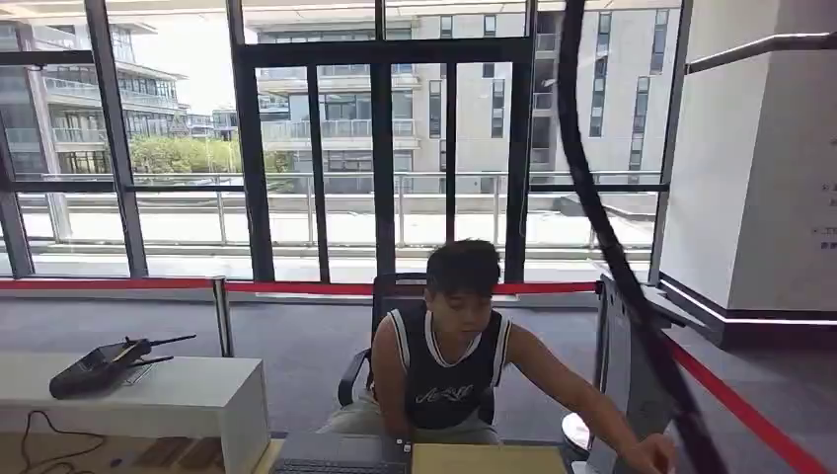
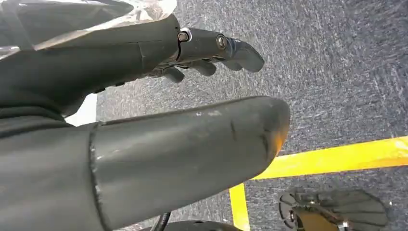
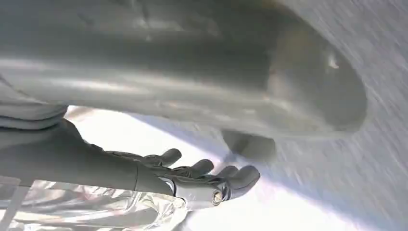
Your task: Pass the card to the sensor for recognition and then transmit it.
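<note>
Straight ahead I've got a person (image 1: 441, 365) seated in a black chair (image 1: 391, 296), reaching an arm toward a grey panel (image 1: 625, 365) on my right, with a thick black cable (image 1: 602, 212) sweeping across the view. A white table (image 1: 168, 400) at left carries a black controller (image 1: 99, 365). My left hand (image 2: 144, 110) hangs over grey carpet (image 2: 337, 72), fingers apart, holding nothing; right hand (image 3: 192, 178) likewise spread and empty. I can't make out the card.

Matt grey plastic on my hands, rough carpet under them.
My left hand (image 2: 159, 120) has a scuffed, smooth plastic thumb; crinkled glossy film wraps both wrists. My right hand (image 3: 192, 180) looks equally matt. The floor carpet (image 2: 337, 72) is coarse grey weave, with glossy yellow tape (image 2: 337, 156) across it.
</note>
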